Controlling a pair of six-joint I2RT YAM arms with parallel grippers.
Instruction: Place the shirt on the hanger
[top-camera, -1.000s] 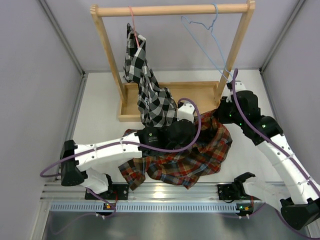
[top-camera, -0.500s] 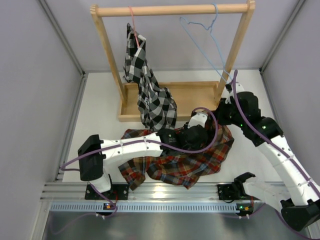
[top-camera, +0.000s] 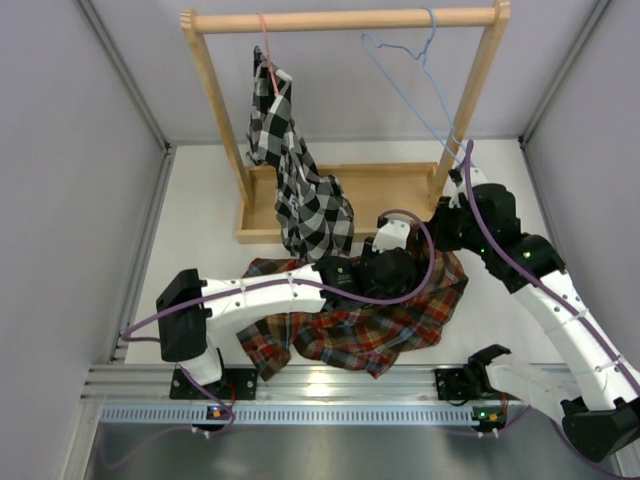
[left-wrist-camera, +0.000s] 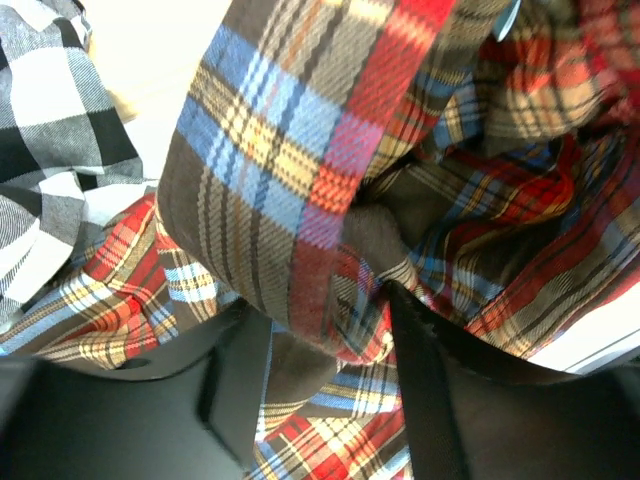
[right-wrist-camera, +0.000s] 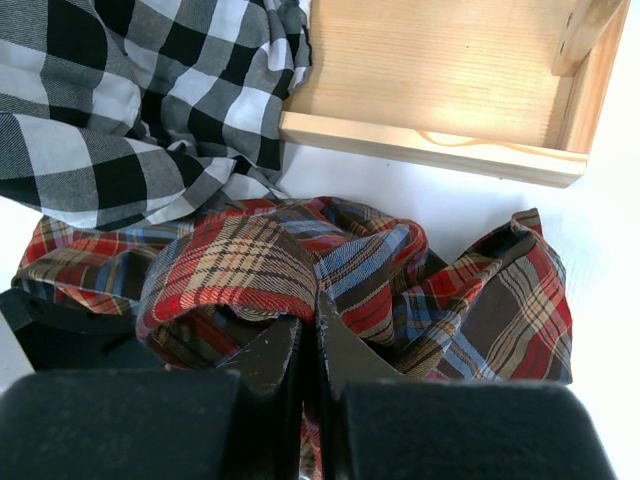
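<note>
At the near edge, both arms rise from a ribbed aluminium mounting rail (top-camera: 330, 385) and reach out over the white table (top-camera: 200, 230). Just beyond the rail lies the soft red, orange and dark blue plaid shirt (top-camera: 370, 330), crumpled in a heap on the table and not on any hanger.

The left gripper (left-wrist-camera: 325, 305) sits over the far middle of the heap. Its jaws stand apart, and a raised fold of the plaid shirt fills the gap between them.

The right gripper (right-wrist-camera: 310, 315) is at the heap's far right corner. Its fingers are clenched tight together with a humped fold of the plaid shirt caught at their tips.

Beyond the heap stands a pale wooden garment rack (top-camera: 340, 18) with a flat tray base. A black-and-white checked shirt (top-camera: 300, 190) hangs from a pink-red hanger (top-camera: 265, 45) at the left of the rail. Its hem drapes down to touch the plaid shirt.

The thin light-blue wire hanger (top-camera: 432, 28) hooks over the right end of the rail. It hangs tilted, with its lower corner close to the right arm's wrist.
</note>
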